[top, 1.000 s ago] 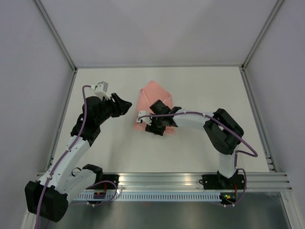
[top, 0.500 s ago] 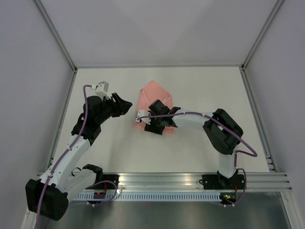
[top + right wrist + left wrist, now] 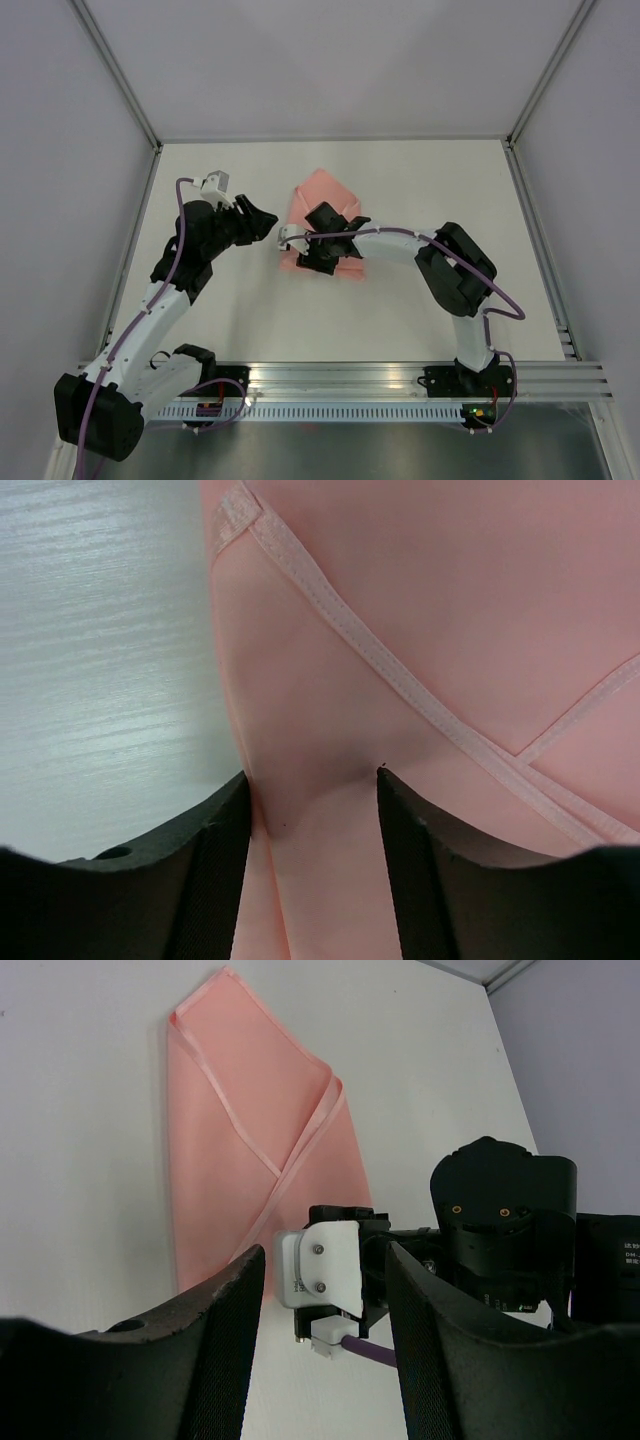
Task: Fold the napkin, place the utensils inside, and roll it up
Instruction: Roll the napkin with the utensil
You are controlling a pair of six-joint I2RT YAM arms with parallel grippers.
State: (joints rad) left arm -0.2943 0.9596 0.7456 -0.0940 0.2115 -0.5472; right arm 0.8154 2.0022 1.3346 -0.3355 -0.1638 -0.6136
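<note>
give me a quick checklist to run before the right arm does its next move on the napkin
1. napkin folded and lying flat on the table: ok
2. right end effector open and down over the napkin's near left part: ok
3. cloth lies between its fingers: ok
4. left end effector open and off the cloth, to its left: ok
5. utensils ready to place: not ok, none seen in any view
6. arms apart from each other: ok in the top view
</note>
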